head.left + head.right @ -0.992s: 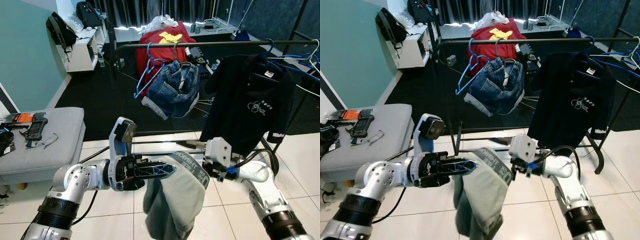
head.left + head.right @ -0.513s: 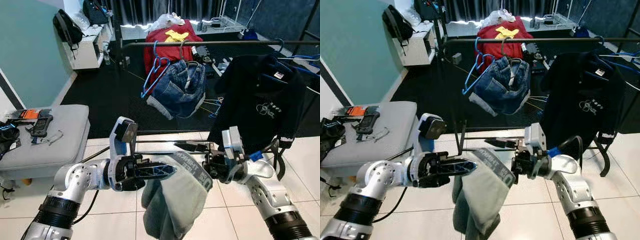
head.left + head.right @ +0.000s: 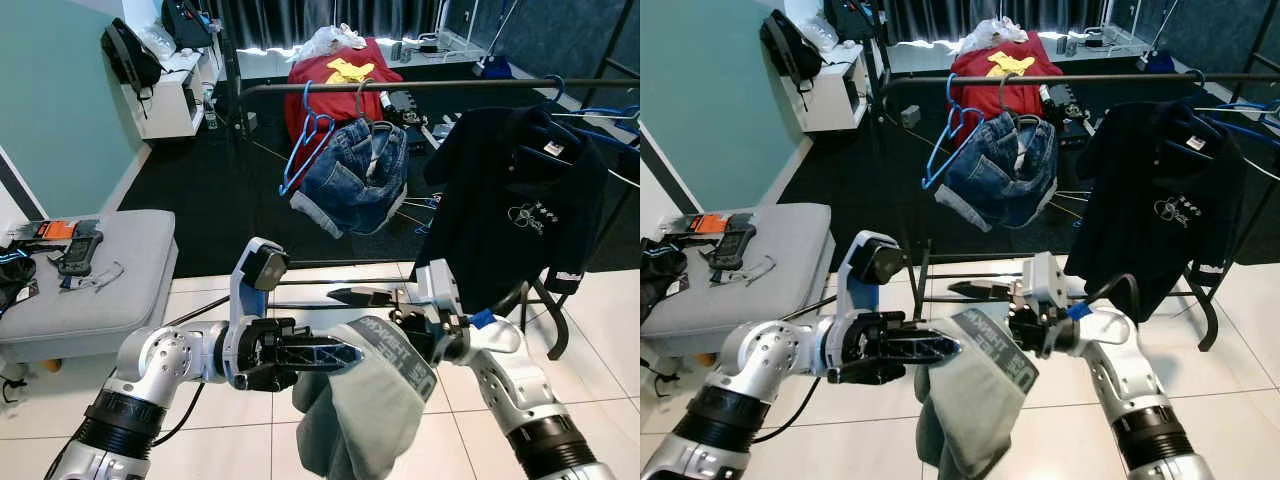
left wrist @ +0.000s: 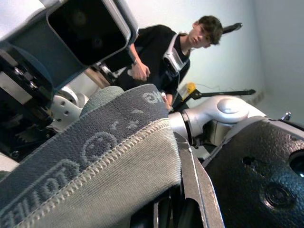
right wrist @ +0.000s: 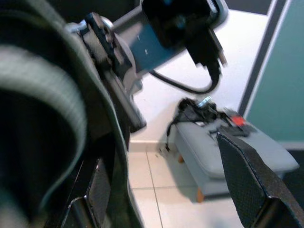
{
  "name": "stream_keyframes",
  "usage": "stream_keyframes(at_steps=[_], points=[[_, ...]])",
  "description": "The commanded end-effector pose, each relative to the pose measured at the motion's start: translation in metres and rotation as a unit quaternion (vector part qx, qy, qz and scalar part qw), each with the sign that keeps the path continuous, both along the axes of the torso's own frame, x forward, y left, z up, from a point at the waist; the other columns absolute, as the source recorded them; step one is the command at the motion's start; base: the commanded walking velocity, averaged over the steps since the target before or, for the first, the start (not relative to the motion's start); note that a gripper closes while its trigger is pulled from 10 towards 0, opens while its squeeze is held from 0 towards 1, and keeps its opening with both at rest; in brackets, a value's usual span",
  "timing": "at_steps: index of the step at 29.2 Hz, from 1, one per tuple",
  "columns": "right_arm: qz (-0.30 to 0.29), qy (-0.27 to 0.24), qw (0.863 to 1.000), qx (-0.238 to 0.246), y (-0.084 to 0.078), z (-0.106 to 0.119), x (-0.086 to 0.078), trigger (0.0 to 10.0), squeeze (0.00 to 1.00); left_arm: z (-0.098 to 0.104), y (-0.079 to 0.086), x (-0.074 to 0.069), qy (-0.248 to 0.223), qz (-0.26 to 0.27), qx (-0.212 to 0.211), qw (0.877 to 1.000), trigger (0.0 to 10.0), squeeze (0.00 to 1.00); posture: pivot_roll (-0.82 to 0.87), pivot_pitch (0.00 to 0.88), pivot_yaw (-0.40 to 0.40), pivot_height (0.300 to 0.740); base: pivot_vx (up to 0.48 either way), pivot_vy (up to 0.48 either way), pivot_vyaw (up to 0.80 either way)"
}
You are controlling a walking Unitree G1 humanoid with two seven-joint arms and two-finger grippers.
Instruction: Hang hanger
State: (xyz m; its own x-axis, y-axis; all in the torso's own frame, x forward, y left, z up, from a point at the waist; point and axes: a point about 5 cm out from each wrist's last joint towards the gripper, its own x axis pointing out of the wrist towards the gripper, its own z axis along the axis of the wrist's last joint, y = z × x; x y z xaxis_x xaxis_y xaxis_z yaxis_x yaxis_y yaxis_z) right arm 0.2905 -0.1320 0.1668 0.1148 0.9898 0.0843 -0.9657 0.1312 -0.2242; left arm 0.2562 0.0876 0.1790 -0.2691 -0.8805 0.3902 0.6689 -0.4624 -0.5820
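grey garment point(image 3: 375, 400) with a lettered waistband hangs low in front of the robot, over the white tile floor point(image 3: 590, 340), held up between the 2 grippers. no hanger frame can be made out under the cloth, so cannot tell whether it sits on 1.

left gripper point(image 3: 335, 352): fingers pressed together on the waistband's left end, pointing toward the robot's right. left wrist view shows the band point(image 4: 95, 147) lying across the fingertip; a person stands behind in that view.

right gripper point(image 3: 975, 290): reaches in from the right, fingers pointing toward the robot's left, spread, 1 finger point(image 5: 251, 185) clear of the cloth, the other under the band. not pinching, by my reading.

key relation: the waistband's long axis slants steeply down to the right, not parallel to the black rail point(image 3: 420, 86), which lies farther away and higher than both grippers. free stretch of rail sits between the denim shorts point(image 3: 350, 175) and the black polo point(image 3: 515, 200), nearer the right arm's side. judgement: next move needs a lift up and forward toward that gap.
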Motion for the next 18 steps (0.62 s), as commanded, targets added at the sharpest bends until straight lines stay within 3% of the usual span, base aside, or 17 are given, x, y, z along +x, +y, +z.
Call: stream_keyframes(at_steps=[1, 5, 6, 7, 9, 10, 11, 12, 13, 14, 15, 16, 17, 18], points=[[0.016, -0.008, 1.0, -0.004, 0.006, 0.001, -0.001, 10.0, 0.0, 0.002, -0.003, -0.002, -0.006, -0.015, -0.001, 1.0, 0.0, 0.0, -0.08, 0.06, 0.045, 0.74, 0.0, 0.0, 0.0], [0.045, -0.008, 0.999, 0.006, 0.012, 0.006, -0.004, 10.0, 0.0, 0.0, -0.006, -0.003, -0.006, -0.017, 0.002, 1.0, 0.0, 0.0, -0.08, 0.06, 0.044, 0.74, 0.0, 0.0, 0.0], [0.057, -0.002, 0.998, 0.008, 0.013, 0.007, -0.006, 9.1, 0.0, 0.0, -0.007, -0.001, -0.007, -0.011, 0.002, 1.0, 0.0, 0.0, -0.08, 0.06, 0.043, 0.74, 0.0, 0.0, 0.0], [0.057, -0.002, 0.998, 0.008, 0.013, 0.007, -0.006, 9.1, 0.0, 0.0, -0.007, -0.001, -0.007, -0.011, 0.002, 1.0, 0.0, 0.0, -0.08, 0.06, 0.043, 0.74, 0.0, 0.0, 0.0], [0.073, 0.012, 0.997, 0.005, 0.009, 0.006, -0.011, 5.9, 0.0, 0.001, -0.005, 0.004, -0.008, 0.008, 0.0, 1.0, 0.0, 0.0, -0.08, 0.059, 0.042, 0.74, 0.0, 0.0, 0.0], [0.073, 0.012, 0.997, 0.005, 0.009, 0.006, -0.011, 5.9, 0.0, 0.001, -0.005, 0.004, -0.008, 0.008, 0.0, 1.0, 0.0, 0.0, -0.08, 0.059, 0.042, 0.74, 0.0, 0.0, 0.0], [0.073, 0.017, 0.997, -0.002, 0.006, 0.003, -0.012, 3.9, 0.0, 0.001, -0.004, 0.006, -0.009, 0.018, -0.002, 1.0, 0.0, 0.0, -0.08, 0.058, 0.043, 0.74, 0.0, 0.0, 0.0], [0.058, 0.021, 0.998, -0.01, 0.003, 0.0, -0.011, 3.8, 0.0, 0.003, -0.003, 0.008, -0.01, 0.024, -0.006, 1.0, 0.0, 0.0, -0.08, 0.056, 0.043, 0.74, 0.0, 0.0, 0.0], [0.058, 0.021, 0.998, -0.01, 0.003, 0.0, -0.011, 3.8, 0.0, 0.003, -0.003, 0.008, -0.01, 0.024, -0.006, 1.0, 0.0, 0.0, -0.08, 0.056, 0.043, 0.74, 0.0, 0.0, 0.0], [0.046, 0.023, 0.999, -0.016, 0.002, -0.003, -0.01, 5.6, 0.0, 0.004, -0.002, 0.009, -0.01, 0.027, -0.009, 1.0, 0.0, 0.0, -0.08, 0.056, 0.043, 0.74, 0.0, 0.0, 0.0], [0.046, 0.023, 0.999, -0.016, 0.002, -0.003, -0.01, 5.6, 0.0, 0.004, -0.002, 0.009, -0.01, 0.027, -0.009, 1.0, 0.0, 0.0, -0.08, 0.056, 0.043, 0.74, 0.0, 0.0, 0.0], [-0.038, 0.016, 0.996, -0.08, -0.006, -0.02, 0.0, 10.0, 0.0, 0.008, -0.001, 0.01, -0.012, 0.032, -0.02, 0.999, 0.0, 0.0, -0.08, 0.051, 0.041, 0.74, 0.0, 0.0, 0.0], [-0.038, 0.016, 0.996, -0.08, -0.006, -0.02, 0.0, 10.0, 0.0, 0.008, -0.001, 0.01, -0.012, 0.032, -0.02, 0.999, 0.0, 0.0, -0.08, 0.051, 0.041, 0.74, 0.0, 0.0, 0.0], [-0.093, 0.01, 0.992, -0.086, -0.013, -0.028, 0.006, 10.0, 0.0, 0.009, 0.0, 0.01, -0.012, 0.033, -0.027, 0.999, 0.0, 0.0, -0.08, 0.049, 0.041, 0.74, 0.0, 0.0, 0.0]])
